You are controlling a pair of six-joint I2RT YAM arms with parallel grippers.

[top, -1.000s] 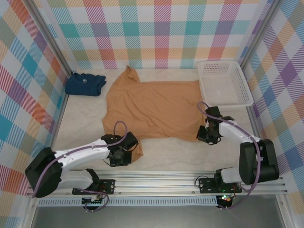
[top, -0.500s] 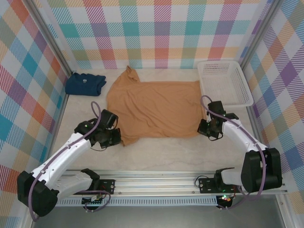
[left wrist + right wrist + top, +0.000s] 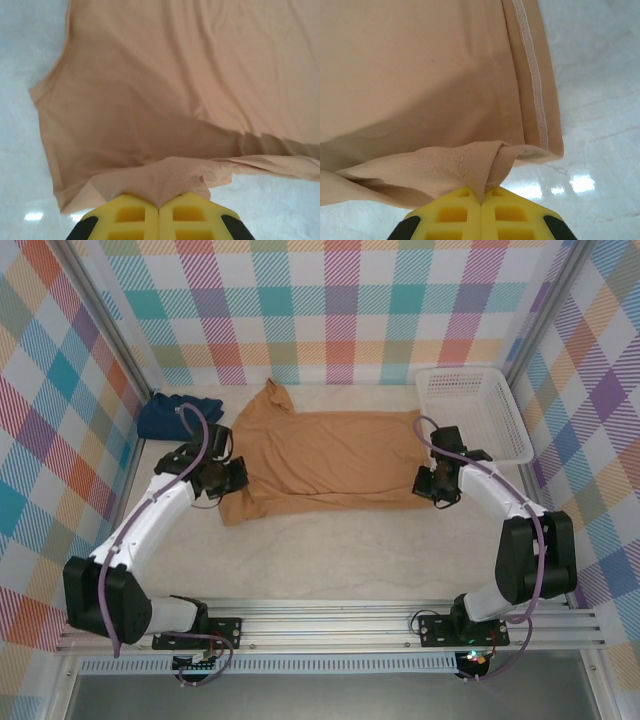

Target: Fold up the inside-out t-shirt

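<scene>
The tan inside-out t-shirt lies doubled over beside the white basket — the right gripper pinches its basket-side corner, the left gripper its corner farthest from the basket.

A folded dark blue shirt is lying at about ten o'clock on the pale marbled table, tucked close to the left wall. A white plastic basket with latticed sides is sitting at about two o'clock, in the far right corner, well apart from the blue shirt. Walls checked in pastel colours are enclosing the table from nine through twelve to three o'clock. A metal rail is running along the near edge at six o'clock.
</scene>
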